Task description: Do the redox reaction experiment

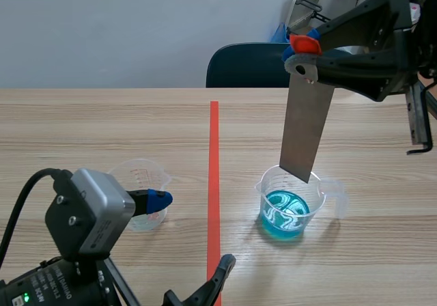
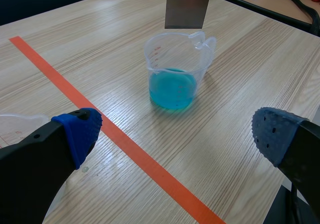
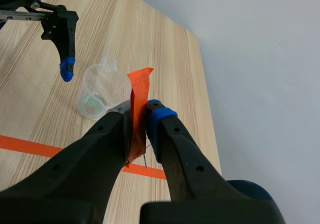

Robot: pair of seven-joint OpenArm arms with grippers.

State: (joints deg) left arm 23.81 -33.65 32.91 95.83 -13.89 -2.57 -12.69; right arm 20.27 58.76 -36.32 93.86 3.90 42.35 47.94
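Note:
A clear beaker of blue liquid (image 1: 290, 202) (image 2: 172, 79) stands right of the orange tape line. A grey metal strip (image 1: 306, 132) (image 2: 187, 6) hangs upright right over it, its lower end about at the rim. My raised right gripper (image 1: 302, 52) (image 3: 139, 109) is shut on the strip's orange-taped top (image 3: 138, 119). A clear beaker (image 1: 140, 183) (image 3: 100, 91) with some colourless liquid stands left of the line. My left gripper (image 1: 192, 229) (image 2: 175, 134) is low and open, with one blue fingertip (image 1: 159, 198) beside the colourless beaker and the blue beaker ahead of it.
The orange tape line (image 1: 214, 183) runs down the middle of the wooden table. A dark blue chair (image 1: 249, 65) stands behind the far edge. Black frame parts and cables (image 1: 416, 121) hang at the right side.

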